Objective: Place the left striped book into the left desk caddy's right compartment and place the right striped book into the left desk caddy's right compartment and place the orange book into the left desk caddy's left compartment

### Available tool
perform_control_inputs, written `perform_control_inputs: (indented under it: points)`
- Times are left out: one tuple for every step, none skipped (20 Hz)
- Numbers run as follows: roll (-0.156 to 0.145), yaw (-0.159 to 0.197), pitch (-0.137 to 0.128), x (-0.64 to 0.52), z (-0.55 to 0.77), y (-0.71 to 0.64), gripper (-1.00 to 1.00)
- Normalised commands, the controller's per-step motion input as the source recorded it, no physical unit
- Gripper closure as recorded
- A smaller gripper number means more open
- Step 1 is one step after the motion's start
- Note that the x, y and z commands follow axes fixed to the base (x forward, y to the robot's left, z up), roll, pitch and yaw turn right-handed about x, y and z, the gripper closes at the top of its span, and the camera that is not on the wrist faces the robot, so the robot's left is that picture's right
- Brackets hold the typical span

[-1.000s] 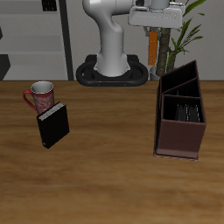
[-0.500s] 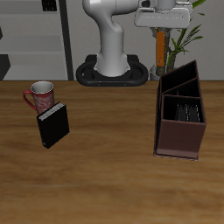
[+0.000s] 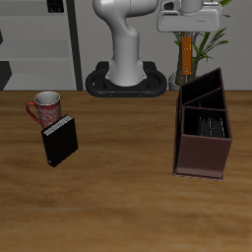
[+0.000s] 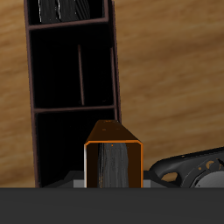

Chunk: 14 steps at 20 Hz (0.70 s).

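My gripper (image 3: 185,32) is shut on the top of the orange book (image 3: 185,56), which hangs upright high above the table, behind the back end of the left desk caddy (image 3: 204,156). The wrist view looks down the orange book (image 4: 114,162) onto the dark brown caddy (image 4: 115,70), whose two nearer bays are empty. The caddy's bay nearest the table's front edge holds the striped books (image 3: 205,126), standing on edge side by side. The same striped books (image 4: 70,9) show in the wrist view in the caddy's far bay.
A black book (image 3: 59,141) leans upright near a red-and-white mug (image 3: 45,106) on the far side of the table from the caddy. The robot's base (image 3: 126,81) stands at the table's back, with a green plant (image 3: 207,37) behind the gripper.
My gripper has carried the orange book sideways, from beside the robot's base to a spot behind the caddy's back end. The books in the caddy, black book and mug have not moved.
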Motion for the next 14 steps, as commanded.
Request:
perform_control_inputs:
  points:
    - [0.04,-0.01,-0.007,0.04,0.03,0.16,1.0]
    - [0.079,-0.058,0.077,0.11,-0.05,0.19,1.0]
    - [-0.002,-0.038,-0.012,0.01,-0.01,0.2,1.0]
    - [0.015,0.038,-0.026,0.08,-0.05,0.22,1.0]
    - [0.097,-0.016,0.091,0.13,-0.12,0.28,1.0]
    - [0.014,0.015,-0.021,0.03,-0.05,0.2,1.0]
    - [0.0,0.0,0.0,-0.05,-0.03,-0.06,1.0]
    - [0.08,-0.062,0.034,0.11,-0.12,0.46,1.0]
    - [0.074,0.019,0.029,0.0,-0.1,0.18,1.0]
    - [-0.027,-0.044,-0.01,0.03,-0.07,0.14,1.0]
    - [0.076,0.027,0.019,-0.03,-0.11,0.17,1.0]
    - [0.0,0.0,0.0,-0.06,0.0,-0.05,1.0]
    - [0.054,-0.016,0.063,0.04,-0.1,0.09,1.0]
    - [0.009,-0.015,-0.037,0.07,-0.1,0.21,1.0]
